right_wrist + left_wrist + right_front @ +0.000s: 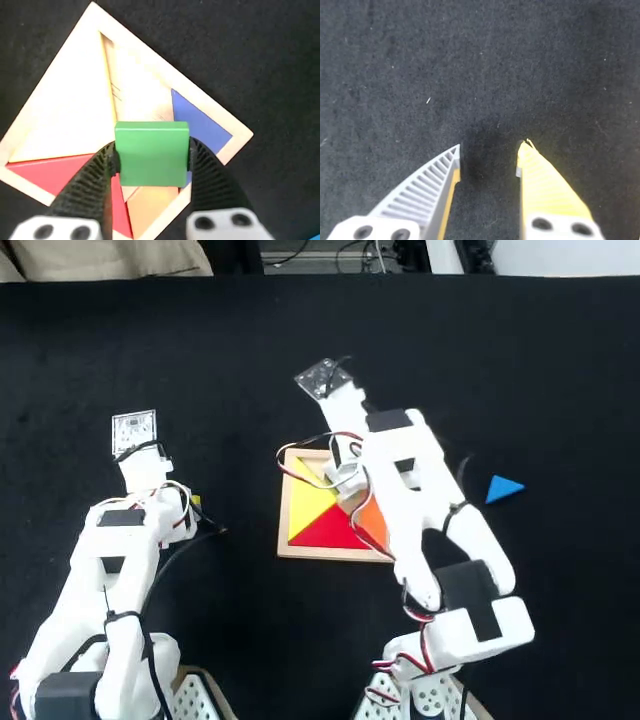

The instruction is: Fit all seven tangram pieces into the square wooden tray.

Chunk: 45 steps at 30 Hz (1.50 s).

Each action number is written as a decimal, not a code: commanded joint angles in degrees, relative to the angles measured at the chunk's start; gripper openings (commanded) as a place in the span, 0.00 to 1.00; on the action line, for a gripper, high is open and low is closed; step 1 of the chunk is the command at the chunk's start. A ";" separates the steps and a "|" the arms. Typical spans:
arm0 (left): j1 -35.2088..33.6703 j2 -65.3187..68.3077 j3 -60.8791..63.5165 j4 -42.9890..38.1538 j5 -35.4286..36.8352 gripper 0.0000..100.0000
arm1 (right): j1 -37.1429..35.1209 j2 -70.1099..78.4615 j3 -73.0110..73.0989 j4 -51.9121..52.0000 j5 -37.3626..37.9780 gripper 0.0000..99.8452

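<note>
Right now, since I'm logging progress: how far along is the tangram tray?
In the tray: yellow triangle, red triangle, orange piece, blue piece. In hand: green square, held by the right gripper over the tray. To go: blue triangle on the table; left gripper open.

White arms (85, 610), black servo blocks (470, 590), thin red-black cables (318, 438). Left gripper (490, 147): grey ribbed finger (425, 190), yellow ribbed finger (542, 190). Right gripper (152, 150): black ribbed fingers (85, 185), screwed bases.

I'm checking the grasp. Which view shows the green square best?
The right wrist view: the right gripper grips the green square by two edges, over the tray. The high view has the arm across that spot; the left wrist view faces black tabletop.
</note>
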 commanded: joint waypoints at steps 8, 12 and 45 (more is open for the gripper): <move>-0.04 0.09 -2.24 -3.60 0.26 0.19 | -0.97 -0.31 -1.80 -4.40 1.76 0.05; -0.04 0.09 -2.24 -3.60 0.26 0.19 | -2.64 -0.31 -0.40 -5.19 1.76 0.05; -0.31 0.09 -2.24 -3.52 0.26 0.19 | -4.57 -0.31 4.62 -5.45 1.67 0.25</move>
